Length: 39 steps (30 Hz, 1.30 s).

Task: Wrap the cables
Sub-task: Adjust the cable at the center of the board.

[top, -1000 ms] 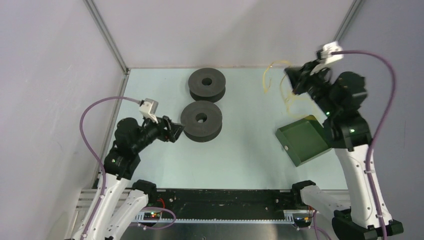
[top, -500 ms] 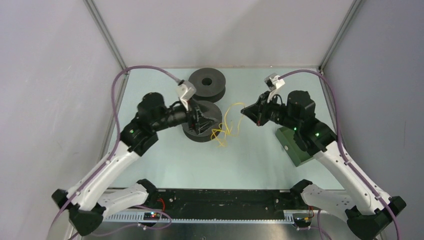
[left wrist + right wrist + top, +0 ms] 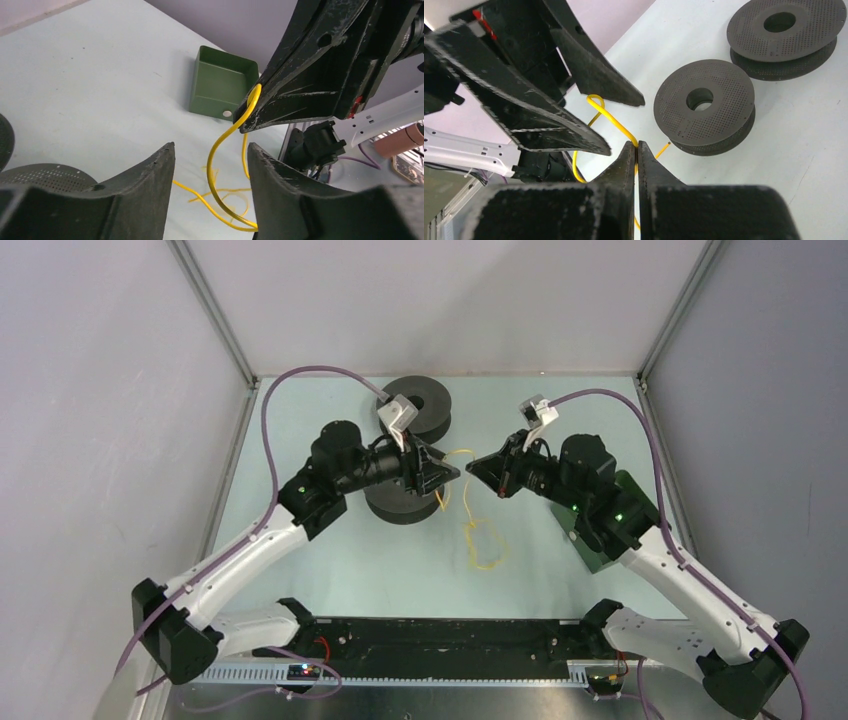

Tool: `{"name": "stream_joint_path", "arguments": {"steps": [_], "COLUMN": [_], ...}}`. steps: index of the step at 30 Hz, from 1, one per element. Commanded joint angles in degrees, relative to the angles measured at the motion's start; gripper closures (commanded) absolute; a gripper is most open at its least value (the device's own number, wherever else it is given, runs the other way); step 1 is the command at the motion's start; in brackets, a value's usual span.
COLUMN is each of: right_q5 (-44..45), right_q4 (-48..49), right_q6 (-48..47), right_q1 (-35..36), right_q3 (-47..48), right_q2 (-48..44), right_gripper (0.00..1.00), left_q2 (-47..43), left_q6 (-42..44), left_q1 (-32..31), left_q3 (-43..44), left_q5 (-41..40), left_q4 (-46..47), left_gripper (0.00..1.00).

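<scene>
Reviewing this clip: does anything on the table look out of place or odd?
Yes. The yellow cable hangs in loose, tangled loops above the middle of the table, one strand pinched in the shut right gripper. None of it is wound on the nearer dark grey spool or the farther spool.

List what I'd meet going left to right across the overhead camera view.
Nearer dark grey round spool → left arm's black claw → right arm's black claw → dark green open box. The thin yellow cable spans both claws, so it's left out.
</scene>
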Motion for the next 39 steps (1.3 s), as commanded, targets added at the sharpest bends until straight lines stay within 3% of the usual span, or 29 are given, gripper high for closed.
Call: {"name": "stream_joint_path", "arguments": {"steps": [1, 4, 7, 9, 15, 23, 28, 34, 39], "right_q5": [3.18, 6.21, 11.34, 12.59, 13.17, 13.76, 11.49, 5.07, 5.22], "right_q4": [4.41, 4.36, 3.21, 1.80, -0.74, -0.66, 2.34, 16.94, 33.07], "right_q6": [2.16, 1.24, -1.11, -3.17, -6.20, -1.54, 3.94, 3.78, 3.79], "right_q1": [0.46, 0.35, -0.07, -0.20, -0.29, -0.38, -0.29, 3.63, 9.93], "right_q3": [-1.22, -2.46, -4.18, -4.85, -7.77, -17.33, -23.61, -29.60, -33.00], "right_q2": [-1.65, -3.18, -4.65, -4.88, -4.68, -5.82, -4.82, -2.20, 2.97], "right_gripper": [1.00, 1.00, 1.00, 1.00, 0.90, 0.60, 0.52, 0.47, 0.43], "left_q2": [2.12, 2.36, 1.37, 0.23, -1.60, -7.26, -8.17, -8.36, -9.20], "left_q6": [-2.60, -3.23, -2.83, -2.95, -3.97, -5.80, -7.19, -7.59, -7.90], "left_q1": [-1.10, -1.14, -1.12, -1.15, -1.15, -1.10, -1.16, -1.12, -1.08], "left_q3": [-1.56, -3.62, -4.61, -4.51, 2.43, 5.64, 3.96, 3.66, 3.40], "left_q5": [-0.05, -0.24, -0.94, -1.36, -5.11, -11.88, -13.01, -13.00, -13.74], "left_q4": [5.57, 5.43, 4.28, 3.13, -7.09, -9.66, -10.49, -10.69, -10.78], "left_gripper": [0.47, 0.60, 0.93, 0.99, 1.00, 1.00, 1.00, 1.00, 1.00]}}
